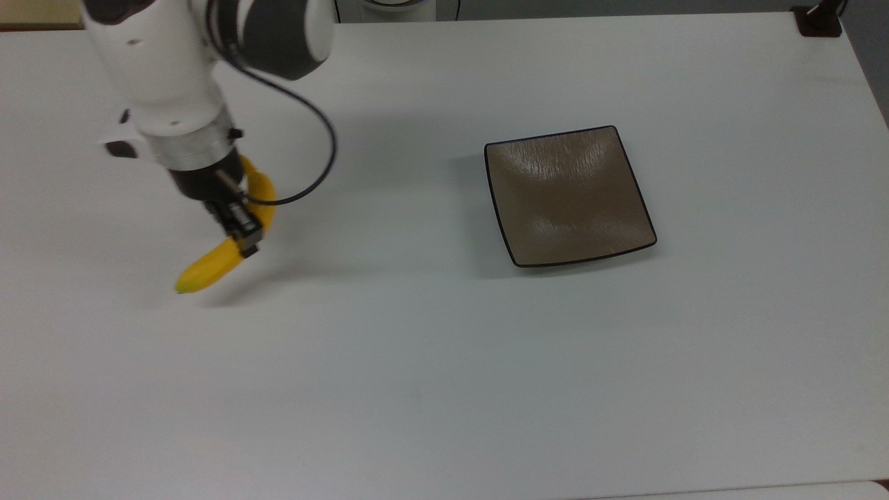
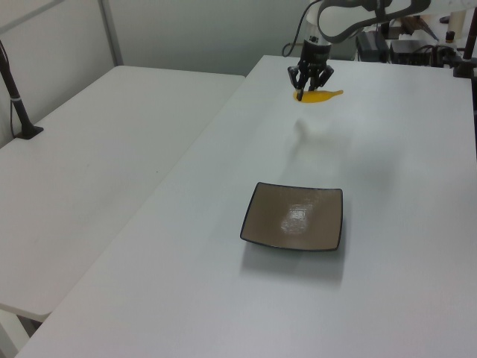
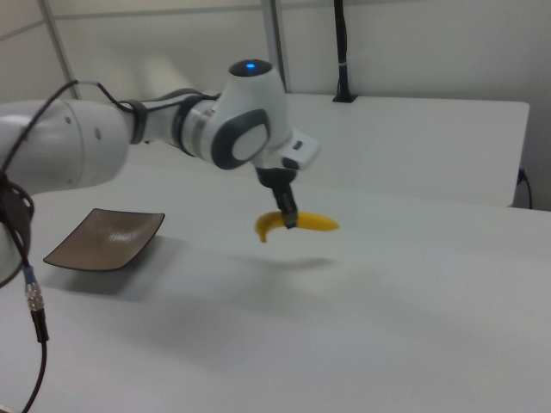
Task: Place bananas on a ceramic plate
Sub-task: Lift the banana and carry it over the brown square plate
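Note:
The yellow banana [image 1: 212,267] hangs in the air above the white table, held near its middle by my gripper [image 1: 244,235], which is shut on it. The same banana [image 2: 322,95] and gripper [image 2: 307,87] appear far back in the left view, and in the right view the banana [image 3: 297,224] floats clear of the table under the gripper [image 3: 287,217]. The square brown ceramic plate [image 1: 568,194] lies bare on the table, well off to the top view's right of the banana. It also shows as the plate [image 2: 295,217] in the left view and the plate [image 3: 105,238] in the right view.
A black cable [image 1: 312,153] loops from the wrist beside the gripper. A black post base [image 1: 819,21] sits at the table's far right corner in the top view. A second white table [image 2: 97,156] stands on the left view's left.

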`<control>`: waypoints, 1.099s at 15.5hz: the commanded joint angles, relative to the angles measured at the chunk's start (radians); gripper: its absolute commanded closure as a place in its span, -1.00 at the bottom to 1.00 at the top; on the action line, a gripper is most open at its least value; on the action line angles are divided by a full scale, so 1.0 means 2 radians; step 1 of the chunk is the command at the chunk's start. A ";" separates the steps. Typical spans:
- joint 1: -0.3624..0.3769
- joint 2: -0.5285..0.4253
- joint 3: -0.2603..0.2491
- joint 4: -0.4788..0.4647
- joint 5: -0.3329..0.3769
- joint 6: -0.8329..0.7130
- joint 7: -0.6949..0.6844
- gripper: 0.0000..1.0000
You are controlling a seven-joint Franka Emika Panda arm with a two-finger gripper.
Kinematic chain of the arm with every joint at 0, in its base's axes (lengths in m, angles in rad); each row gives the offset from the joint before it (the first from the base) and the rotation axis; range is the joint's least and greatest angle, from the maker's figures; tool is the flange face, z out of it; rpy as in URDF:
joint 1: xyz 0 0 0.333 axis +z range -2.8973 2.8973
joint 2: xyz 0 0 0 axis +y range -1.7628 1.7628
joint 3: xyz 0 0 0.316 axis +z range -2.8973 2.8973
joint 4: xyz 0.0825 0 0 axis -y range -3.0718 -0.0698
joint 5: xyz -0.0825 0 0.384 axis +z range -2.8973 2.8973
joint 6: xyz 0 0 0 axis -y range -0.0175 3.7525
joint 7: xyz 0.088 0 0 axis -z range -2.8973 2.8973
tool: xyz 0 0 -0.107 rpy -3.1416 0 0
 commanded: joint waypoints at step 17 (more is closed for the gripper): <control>0.094 -0.125 0.175 -0.132 -0.011 0.007 0.002 0.39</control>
